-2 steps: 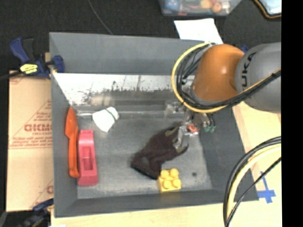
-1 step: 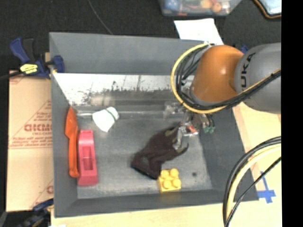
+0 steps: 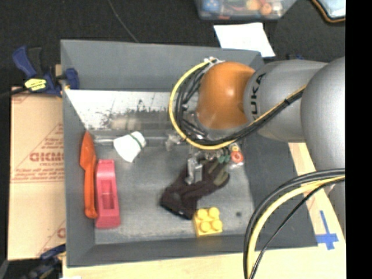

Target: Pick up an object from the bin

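Observation:
My gripper (image 3: 195, 169) hangs low in the middle of the bin, right over the upper end of a dark brown crumpled cloth (image 3: 183, 199). The cloth stretches from under the gripper down toward the bin's front. A yellow studded toy brick (image 3: 208, 220) lies against the cloth's lower right end. A white shuttlecock-like cone with a green band (image 3: 129, 145) rests to the left of the gripper, near the back wall. A small red and white thing (image 3: 235, 154) sits just right of the gripper.
A pink tape dispenser (image 3: 107, 193) and a long orange plastic tool (image 3: 88, 173) lie side by side along the left wall. The arm, with its orange cover and cables, covers the bin's back right part.

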Robot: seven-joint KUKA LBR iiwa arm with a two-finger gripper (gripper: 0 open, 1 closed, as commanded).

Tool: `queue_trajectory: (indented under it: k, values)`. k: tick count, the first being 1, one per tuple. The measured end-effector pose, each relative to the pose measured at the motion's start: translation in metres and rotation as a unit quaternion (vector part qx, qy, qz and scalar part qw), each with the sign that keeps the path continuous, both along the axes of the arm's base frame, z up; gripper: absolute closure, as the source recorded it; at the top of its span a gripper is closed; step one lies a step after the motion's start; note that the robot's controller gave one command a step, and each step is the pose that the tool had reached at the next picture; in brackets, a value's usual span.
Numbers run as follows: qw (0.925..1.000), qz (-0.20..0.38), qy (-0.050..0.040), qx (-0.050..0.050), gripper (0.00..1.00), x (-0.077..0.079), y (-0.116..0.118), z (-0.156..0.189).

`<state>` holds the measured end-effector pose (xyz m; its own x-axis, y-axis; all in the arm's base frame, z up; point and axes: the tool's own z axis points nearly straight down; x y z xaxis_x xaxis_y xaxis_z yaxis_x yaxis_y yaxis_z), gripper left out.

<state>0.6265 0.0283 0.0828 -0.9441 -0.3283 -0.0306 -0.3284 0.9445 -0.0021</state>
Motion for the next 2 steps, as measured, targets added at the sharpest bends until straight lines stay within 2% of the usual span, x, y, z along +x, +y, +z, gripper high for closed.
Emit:
queue_trajectory:
  k: [1,2]
  values:
    - [0.9984,-0.056,0.0003,0.001,0.00,-0.031,-0.047,-0.012]
    - [0.9998,-0.017,-0.0038,0.003,1.00,-0.062,0.015,-0.011]
